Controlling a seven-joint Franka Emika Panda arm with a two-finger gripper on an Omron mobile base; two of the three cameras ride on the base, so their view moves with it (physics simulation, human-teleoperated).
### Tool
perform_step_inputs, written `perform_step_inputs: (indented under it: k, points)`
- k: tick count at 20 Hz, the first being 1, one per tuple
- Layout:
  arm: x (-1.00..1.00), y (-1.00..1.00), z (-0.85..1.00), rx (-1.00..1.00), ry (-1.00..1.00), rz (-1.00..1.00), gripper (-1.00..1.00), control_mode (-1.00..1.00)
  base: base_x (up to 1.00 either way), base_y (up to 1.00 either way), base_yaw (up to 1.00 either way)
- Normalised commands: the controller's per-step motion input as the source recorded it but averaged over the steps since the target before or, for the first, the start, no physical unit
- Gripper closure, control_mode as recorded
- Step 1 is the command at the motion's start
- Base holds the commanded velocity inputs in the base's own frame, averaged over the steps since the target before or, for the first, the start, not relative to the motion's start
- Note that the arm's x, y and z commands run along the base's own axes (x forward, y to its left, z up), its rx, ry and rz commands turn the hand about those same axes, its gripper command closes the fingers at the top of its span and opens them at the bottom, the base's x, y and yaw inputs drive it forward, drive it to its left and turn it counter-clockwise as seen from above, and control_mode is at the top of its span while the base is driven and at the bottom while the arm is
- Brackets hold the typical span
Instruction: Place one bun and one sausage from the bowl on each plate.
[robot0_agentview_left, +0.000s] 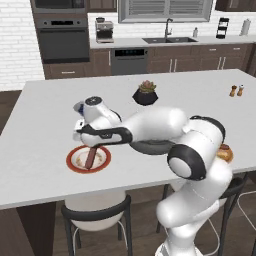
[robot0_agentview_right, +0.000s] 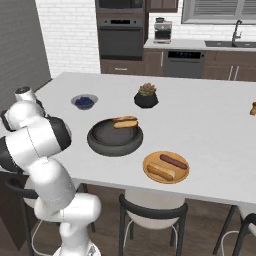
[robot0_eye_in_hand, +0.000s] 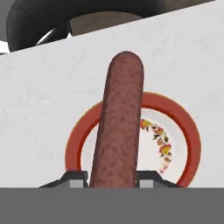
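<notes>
A long, cylindrical brown sausage (robot0_eye_in_hand: 119, 127) with a speckled skin is being clamped in the claw (robot0_agentview_left: 92, 145), finger tips pressed against both its sides in the hand view. It is being held upright over the round white plate (robot0_eye_in_hand: 183, 131), which is ringed with a glossy red rim and a small floral pattern, and which is lying on the smooth white tabletop (robot0_agentview_left: 45, 110) near its front edge. The wide, shallow dark bowl (robot0_agentview_right: 115, 142) is seen mid-tabletop with one bun (robot0_agentview_right: 125, 122) resting against its far rim. The flat orange plate (robot0_agentview_right: 150, 175) is sitting just beside the bowl, already carrying a second sausage (robot0_agentview_right: 173, 161) and a second bun (robot0_agentview_right: 161, 171), side by side.
</notes>
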Motion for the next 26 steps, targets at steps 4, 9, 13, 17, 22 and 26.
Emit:
perform_step_inputs:
  k: [4,9,13,17,22,26]
  points:
    - [0.80,0.54,-0.59,-0.16,0.00,-0.03,1.00,-1.00,0.00,0.00,0.00]
    - [0.67,0.29,-0.49,-0.09,0.00,-0.03,1.00,-1.00,0.00,0.00,0.00]
    - [0.15,0.00,-0.40,0.00,0.00,0.00,1.00,-1.00,0.00,0.00,0.00]
    - [0.15,-0.07,-0.29,0.00,0.00,0.00,-1.00,-1.00,0.00,0.00,0.00]
    - [0.00,-0.29,-0.12,0.04,-0.01,0.00,-1.00,-1.00,0.00,0.00,0.00]
    - [-0.02,-0.22,-0.02,0.05,-0.01,0.00,-1.00,-1.00,0.00,0.00,0.00]
